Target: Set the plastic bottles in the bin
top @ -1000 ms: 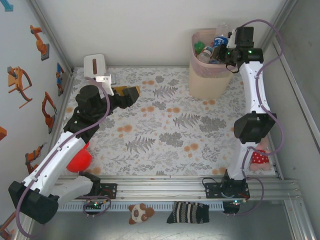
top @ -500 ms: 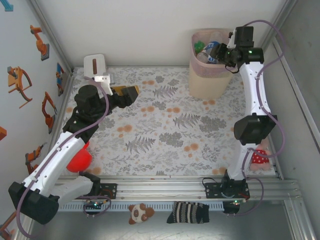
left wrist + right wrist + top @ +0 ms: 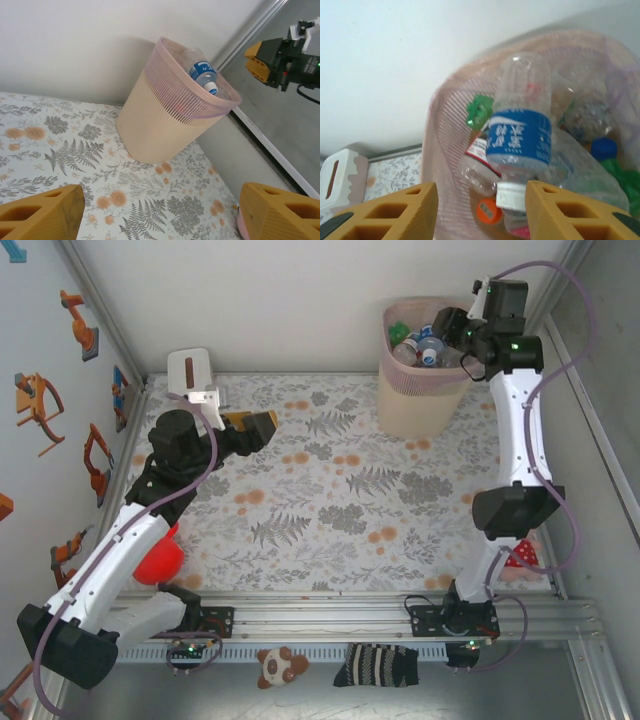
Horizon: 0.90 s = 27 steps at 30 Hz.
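1. The right gripper (image 3: pixel 458 328) hung by the far-right rim of the bin (image 3: pixel 400 400). Its yellow fingers (image 3: pixel 385 210) stood apart with nothing clamped between them. The left gripper (image 3: pixel 258 428) hovered over the flowered table (image 3: pixel 330 500), jaws wide and empty, facing the bin.
2. The plastic bottles (image 3: pixel 418 344) lay heaped in the bin, up to the rim. My main worry was the blue-labelled bottle (image 3: pixel 519 135), which lay on top of the heap with its white cap pointing at my right wrist camera. From the left wrist it showed above the rim, leaning towards the right-hand side. I judged it loosely seated, so a nudge or a settling heap could send it over the edge.
3. The right gripper was close to that rim. If I drew the arm back low or swung it across, a finger could catch the perforated band. The bin looked tall and light, so I thought it might rock or tip and spill its load.
4. Closing the right fingers there risked snagging the cap and dragging the bottle out.
5. The white tissue box (image 3: pixel 190 368) sat just beside the left arm, and a careless swing could knock it.
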Each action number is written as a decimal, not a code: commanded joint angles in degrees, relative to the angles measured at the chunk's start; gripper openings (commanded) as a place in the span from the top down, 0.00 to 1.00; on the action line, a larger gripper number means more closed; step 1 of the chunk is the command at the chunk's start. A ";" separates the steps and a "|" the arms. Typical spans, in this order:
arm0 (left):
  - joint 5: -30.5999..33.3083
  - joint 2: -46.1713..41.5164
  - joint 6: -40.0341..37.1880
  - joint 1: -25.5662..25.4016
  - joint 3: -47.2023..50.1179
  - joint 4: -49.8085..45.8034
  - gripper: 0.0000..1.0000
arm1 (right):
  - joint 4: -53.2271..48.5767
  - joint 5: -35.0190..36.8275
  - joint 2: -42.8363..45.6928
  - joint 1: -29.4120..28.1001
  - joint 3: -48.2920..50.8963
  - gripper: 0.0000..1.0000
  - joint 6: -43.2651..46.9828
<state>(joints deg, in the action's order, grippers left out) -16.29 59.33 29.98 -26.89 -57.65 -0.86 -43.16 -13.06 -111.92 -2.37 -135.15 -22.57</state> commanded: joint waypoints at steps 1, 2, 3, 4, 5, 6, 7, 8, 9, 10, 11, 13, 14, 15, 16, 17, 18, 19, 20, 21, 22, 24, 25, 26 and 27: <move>-0.47 -1.52 0.56 0.40 0.61 1.01 0.20 | 6.69 -5.04 -6.02 0.31 -4.46 0.56 1.56; -0.32 -1.80 0.53 0.44 0.67 0.83 0.20 | 7.92 -6.45 -7.60 0.40 -5.77 0.57 1.41; -0.25 -2.00 0.50 0.38 0.82 0.65 0.20 | 9.20 -7.43 -8.68 0.50 -6.51 0.58 0.95; 0.05 -2.20 0.40 0.44 0.85 0.34 0.20 | 10.84 -8.69 -9.78 0.72 -7.09 0.58 0.20; 0.23 -2.42 0.41 0.51 0.96 0.24 0.19 | 13.20 -10.04 -10.74 0.93 -7.18 0.59 -0.99; 0.38 -2.54 0.30 0.52 1.05 0.09 0.19 | 15.09 -11.13 -11.59 1.11 -7.25 0.59 -2.01; 0.47 -2.59 0.33 0.58 1.06 -0.08 0.19 | 16.91 -12.06 -12.57 1.46 -7.45 0.59 -3.34; 0.54 -2.56 0.17 0.63 0.97 -0.25 0.19 | 18.27 -13.16 -13.63 1.66 -7.99 0.60 -4.14; 0.53 -2.57 0.18 0.66 0.96 -0.32 0.19 | 18.84 -14.20 -14.64 1.83 -8.70 0.60 -4.57; 0.50 -2.60 0.08 0.66 0.87 -0.44 0.19 | 18.83 -14.91 -15.84 1.93 -9.88 0.60 -4.55; 0.58 -2.64 0.15 0.67 0.83 -0.52 0.19 | 18.44 -15.31 -16.76 2.00 -10.71 0.60 -4.28; 0.78 -2.64 0.08 0.78 0.86 -0.48 0.19 | 17.39 -14.61 -18.00 2.21 -10.97 0.59 -4.07; 0.85 -2.68 0.05 0.77 0.89 -0.48 0.19 | 15.98 -13.61 -18.60 2.41 -11.01 0.60 -3.95; 0.79 -2.56 0.01 0.77 0.89 -0.46 0.19 | 14.29 -12.75 -19.04 2.49 -10.88 0.60 -3.62; 0.78 -2.46 -0.01 0.79 0.78 -0.47 0.19 | 11.79 -11.75 -19.46 2.66 -10.78 0.60 -2.98; 0.71 -2.45 0.00 0.77 0.80 -0.42 0.19 | 9.51 -10.90 -19.58 2.72 -10.19 0.60 -2.24; 0.72 -2.25 0.05 0.74 0.87 -0.39 0.19 | 7.82 -10.36 -19.58 2.72 -9.36 0.60 -1.57; 0.66 -2.13 0.14 0.80 0.87 -0.32 0.19 | 6.09 -9.71 -19.37 2.72 -8.16 0.60 -0.91; 0.45 -1.96 0.10 0.81 0.87 -0.13 0.19 | 4.56 -9.02 -18.97 2.72 -6.92 0.60 -0.48; 0.33 -1.79 0.17 0.82 0.85 -0.02 0.19 | 3.41 -8.25 -18.52 2.72 -6.00 0.61 -0.18; 0.23 -1.56 0.17 0.83 0.72 -0.01 0.19 | 2.03 -7.30 -17.77 2.74 -5.05 0.61 0.08; -0.03 -1.47 0.24 0.84 0.61 -0.04 0.19 | 0.97 -6.05 -15.68 2.72 -3.36 0.61 0.38; 0.00 -1.54 0.13 0.85 0.62 -0.09 0.19 | 1.06 -5.56 -14.15 2.72 -2.36 0.61 0.34; 0.10 -1.67 0.08 0.96 0.76 -0.18 0.19 | 1.27 -5.10 -12.75 2.71 -1.84 0.60 0.35; 0.05 -1.76 0.03 0.97 0.69 -0.27 0.19 | 1.59 -4.86 -11.43 2.70 -1.65 0.61 0.37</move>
<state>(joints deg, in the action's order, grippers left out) -15.90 57.87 30.00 -26.41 -57.25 -1.32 -32.10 -19.29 -126.41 0.95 -139.13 -22.90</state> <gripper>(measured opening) 0.806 0.394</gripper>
